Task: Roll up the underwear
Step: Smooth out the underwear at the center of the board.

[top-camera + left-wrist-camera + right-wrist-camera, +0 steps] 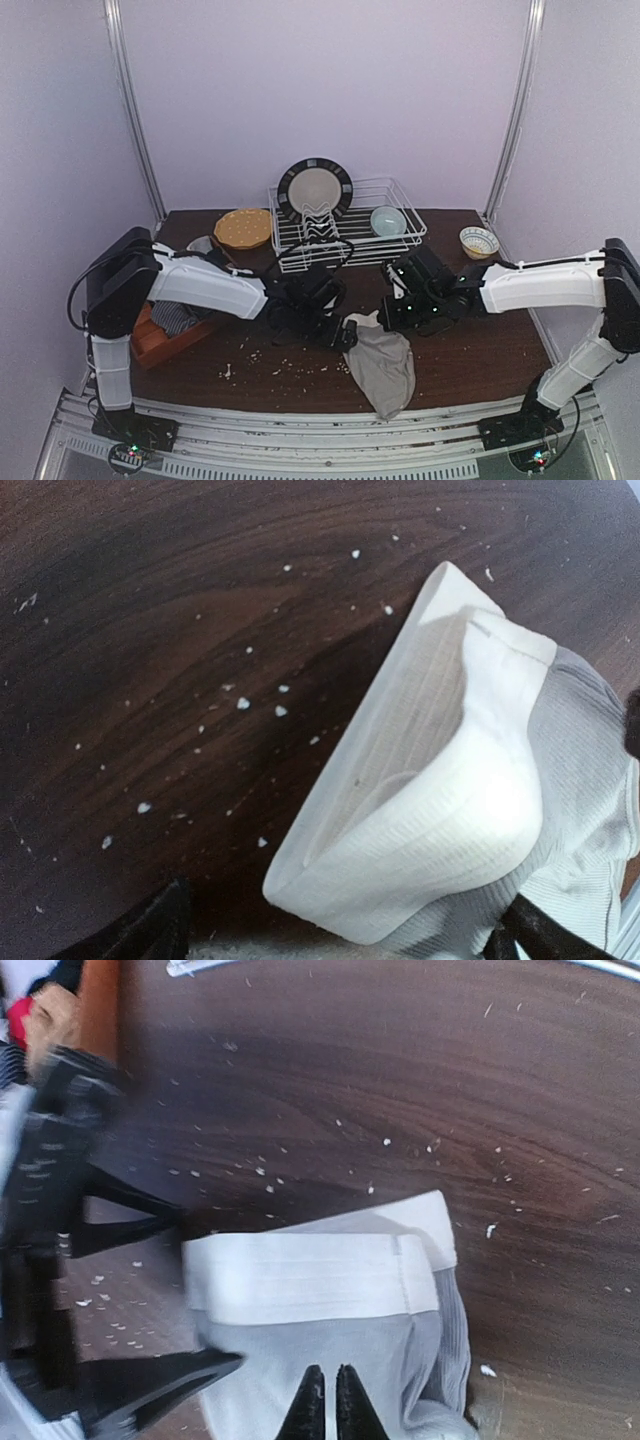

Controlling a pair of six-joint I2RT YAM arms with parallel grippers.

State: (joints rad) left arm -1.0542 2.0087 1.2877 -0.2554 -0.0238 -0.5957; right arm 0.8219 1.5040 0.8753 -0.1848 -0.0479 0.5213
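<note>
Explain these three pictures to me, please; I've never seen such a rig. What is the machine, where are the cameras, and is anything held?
It is two robot arms bolted at the table's near edge, the left arm and the right arm, each ending in a two-finger gripper. The wide picture comes from a fixed camera above and behind them; the other two come from cameras on the wrists. On the dark table lies grey-beige underwear with a white waistband, among pale crumbs. Behind stands a wire dish rack with a plate; at left, an orange box of clothes. The left gripper is wide open, the waistband between its fingers. The right gripper is shut at the grey cloth; whether it pinches a fold is unclear.
</note>
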